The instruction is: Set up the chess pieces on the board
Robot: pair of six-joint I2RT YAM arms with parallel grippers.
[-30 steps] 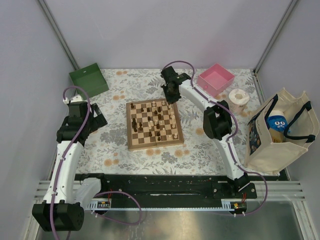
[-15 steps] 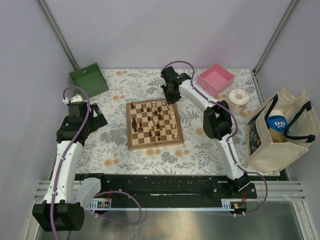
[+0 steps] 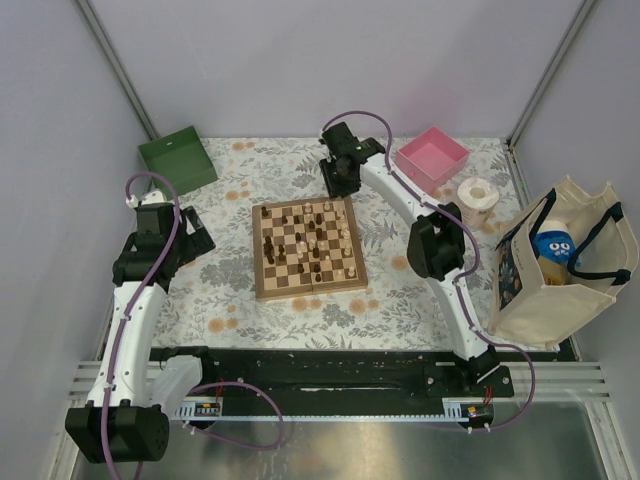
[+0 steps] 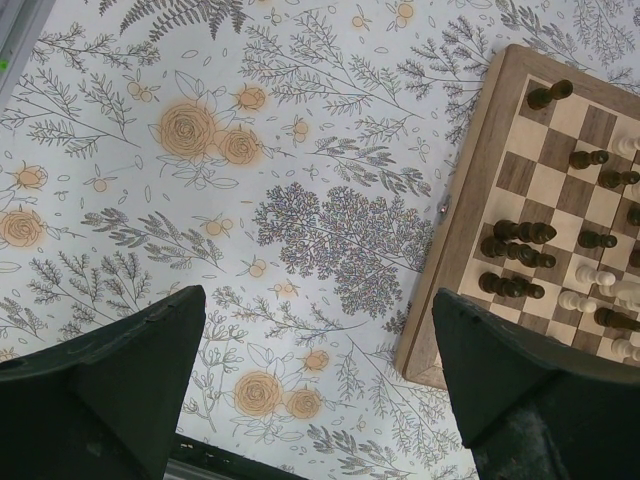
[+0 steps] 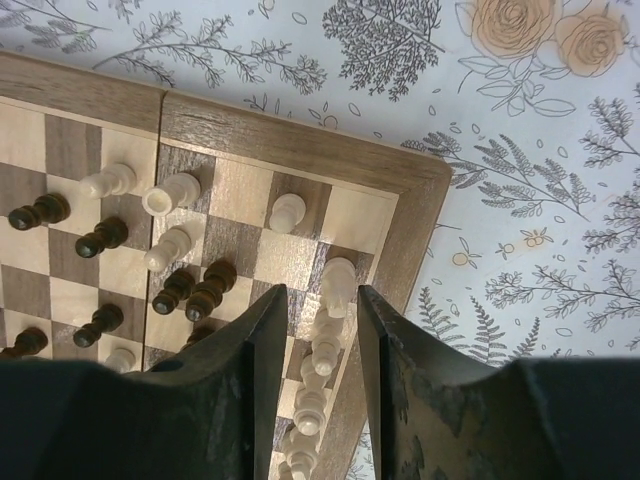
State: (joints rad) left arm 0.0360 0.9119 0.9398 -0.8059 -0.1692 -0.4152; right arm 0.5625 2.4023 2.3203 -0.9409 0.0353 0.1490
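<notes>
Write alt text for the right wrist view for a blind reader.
The right gripper, jaws slightly parted, hangs over a corner of the board, a pale piece standing at the gap. Dark and pale chess pieces stand scattered on nearby squares; floral cloth lies beyond.

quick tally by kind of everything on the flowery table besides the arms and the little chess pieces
open boxes: 2 (green square box, pink square box)
wooden checkered chessboard: 1
white paper roll: 1
cream canvas tote bag: 1
blue item inside the bag: 1
total: 6
</notes>
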